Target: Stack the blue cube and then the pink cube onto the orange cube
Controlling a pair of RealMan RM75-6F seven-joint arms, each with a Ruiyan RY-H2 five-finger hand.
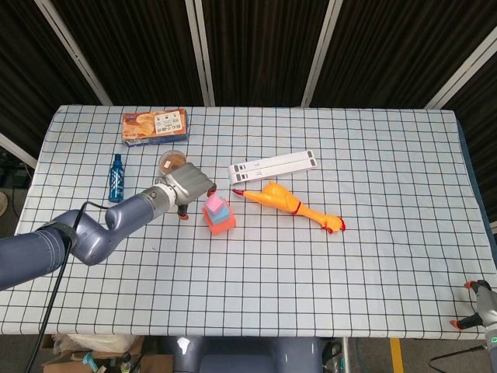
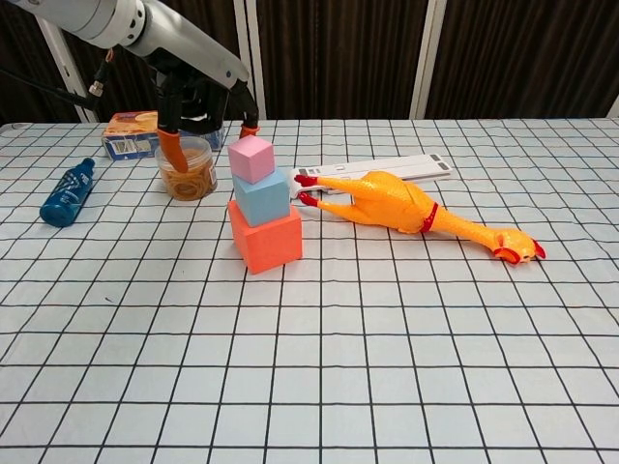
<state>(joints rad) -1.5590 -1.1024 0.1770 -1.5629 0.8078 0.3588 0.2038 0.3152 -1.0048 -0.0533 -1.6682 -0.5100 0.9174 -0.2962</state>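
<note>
Centrally on the checked tablecloth [image 2: 387,367] stand three cubes in one tower: a large orange cube [image 2: 265,238] at the bottom, a smaller light blue cube [image 2: 262,196] on it, and a still smaller pink cube [image 2: 251,159] on top, each turned a little against the one below. From the head view the same stack shows from above, pink cube [image 1: 212,203] over blue [image 1: 221,210] over orange [image 1: 221,222].

Just left of the tower hangs the left hand [image 2: 203,101], grey with orange fingertips [image 2: 174,155] pointing down; its fingers are spread and hold nothing, one tip touching the pink cube. In the head view that hand [image 1: 190,186] shows as a grey block at the end of the long grey arm.

One clear plastic tub [image 2: 189,169] with yellowish contents stands behind the hand. One yellow rubber chicken [image 2: 406,211] with red feet and beak lies on its side to the right of the tower, and one white flat power strip [image 2: 387,170] lies behind it. One blue bottle [image 2: 68,191] lies on the cloth at far left, and one flat printed food box [image 1: 154,126] lies towards the back.

Only the head view catches the right hand [image 1: 477,307], low in the corner beyond the table's edge; its fingers are apart.
</note>
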